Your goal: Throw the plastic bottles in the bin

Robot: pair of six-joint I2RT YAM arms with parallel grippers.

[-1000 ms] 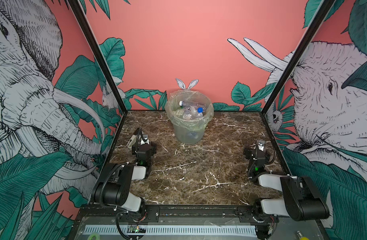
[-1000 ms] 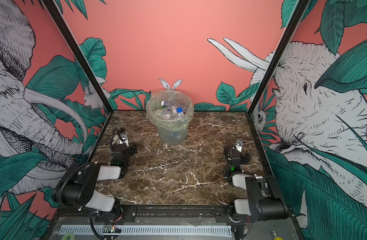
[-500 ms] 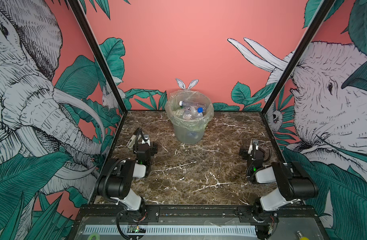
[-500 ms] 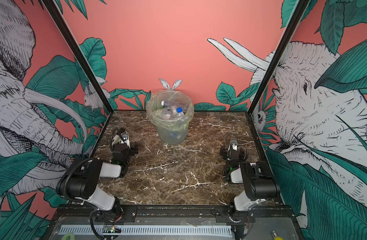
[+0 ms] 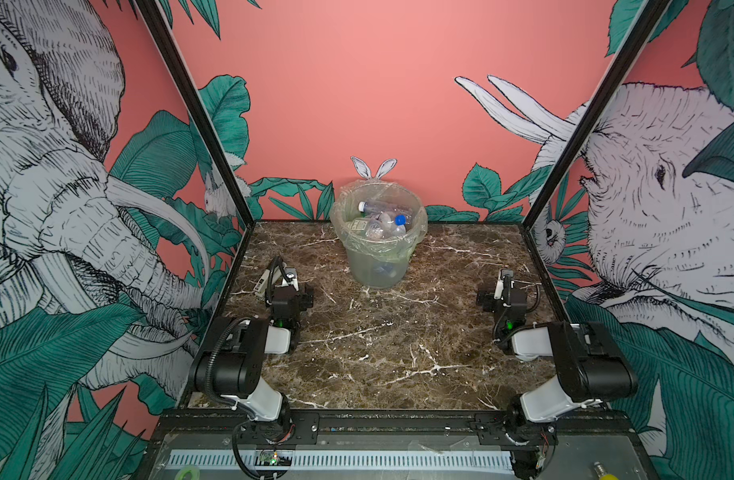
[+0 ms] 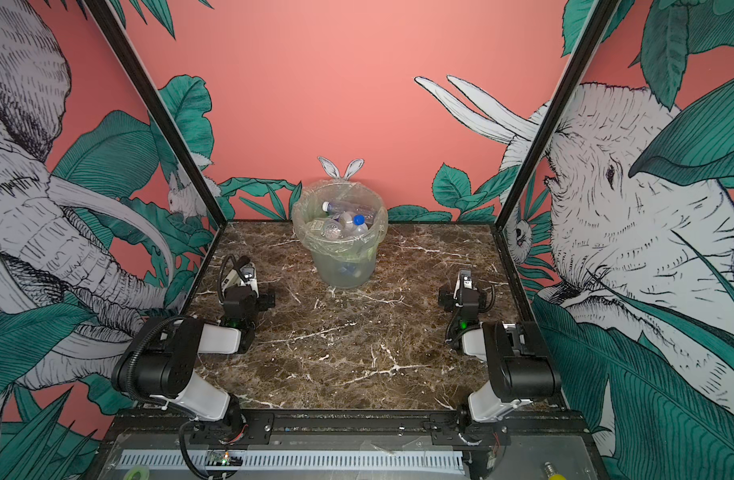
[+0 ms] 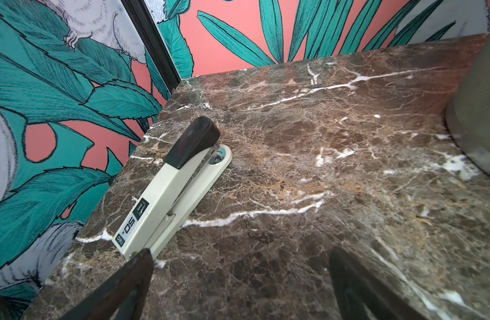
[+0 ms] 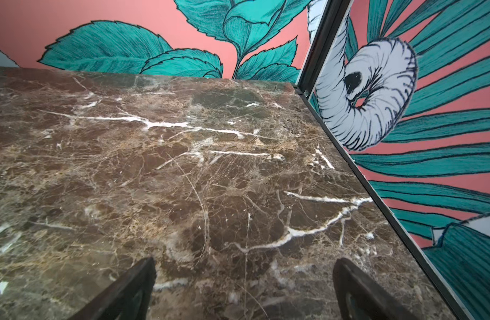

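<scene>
Partly, the left tool (image 7: pixel 239 256) covers one end of the stapler (image 7: pixel 166 194).

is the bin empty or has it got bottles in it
Not empty. In both top views the bin holds a heap of plastic bottles reaching nearly to its rim.

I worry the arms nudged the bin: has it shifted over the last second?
No. The bin stands in the same spot in both top views, its rim directly below the painted rabbit ears, just as before.
</scene>
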